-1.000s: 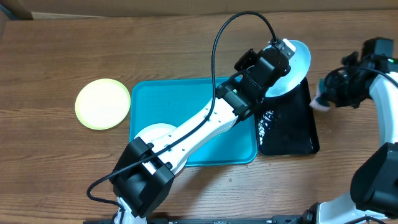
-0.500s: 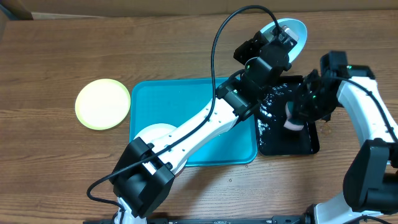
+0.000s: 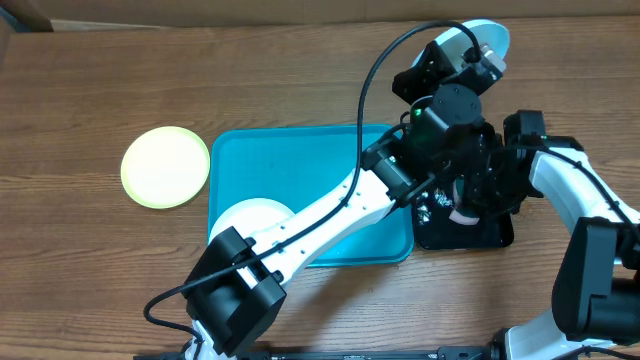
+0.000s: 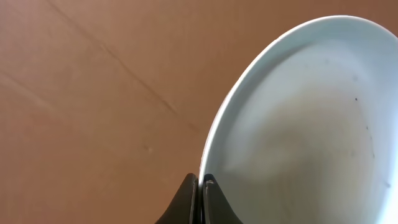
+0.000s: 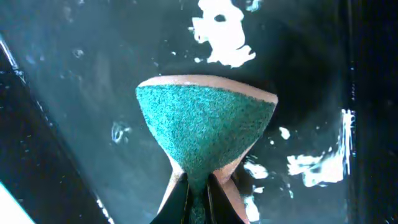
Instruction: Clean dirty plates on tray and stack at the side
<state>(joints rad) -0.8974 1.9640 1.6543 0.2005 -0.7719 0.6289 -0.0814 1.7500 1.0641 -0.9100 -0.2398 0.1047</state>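
Count from the overhead: three plates, two trays, one sponge. The yellow-green plate (image 3: 165, 166) sits flat on the bare table (image 3: 90, 80), just left of the turquoise tray (image 3: 290, 165) and not in it. The only thing in that tray is the white plate (image 3: 245, 213), in the near-left corner and half hidden under the left arm. The pale blue plate (image 3: 490, 35) is up off the table at the far right, tilted on edge, with the left tool (image 3: 470, 58) gripping it. The black tray (image 3: 490, 232) sits right against the turquoise one, and the right tool (image 3: 468, 200) is over it with the sponge (image 3: 462, 215). In the left wrist view the fingers are clamped on the blue plate's rim, with only a few tiny dark specks on its face. In the right wrist view the tool pinches the green sponge so that it fans out, the black tray below is wet with white glints of light on it, and I can't tell if the sponge touches it.
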